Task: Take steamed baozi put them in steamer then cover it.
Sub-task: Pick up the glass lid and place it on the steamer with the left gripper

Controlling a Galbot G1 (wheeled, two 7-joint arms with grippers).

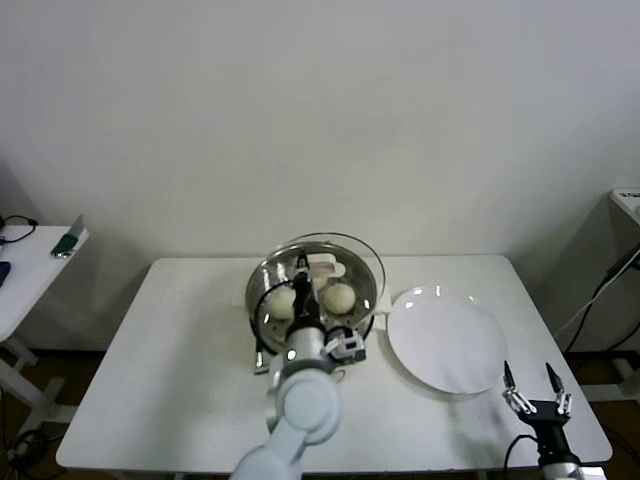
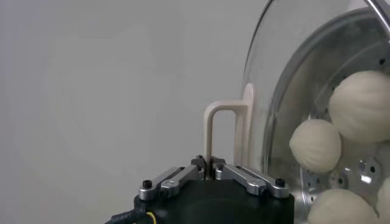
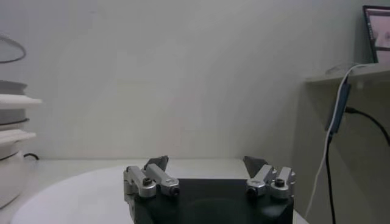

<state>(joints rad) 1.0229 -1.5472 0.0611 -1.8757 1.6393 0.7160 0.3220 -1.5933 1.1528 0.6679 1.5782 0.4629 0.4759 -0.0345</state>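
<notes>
Over the steamer at the middle of the white table, hung tilted: the glass cover, far edge raised, near edge down toward the basket rim. Pinched by its white handle in the left gripper, jaws pressed together on the handle's foot. Seen through the glass in the left wrist view: steamed baozi resting on the perforated steel floor, four as far as could be told. Judged to be the covering step, loading done, lid not yet seated. Called for next: levelling the cover, centring it on the rim, lowering until flush, then letting go. Parked at the table's near right corner beside the bare white plate: the right gripper, jaws spread, holding nothing.
</notes>
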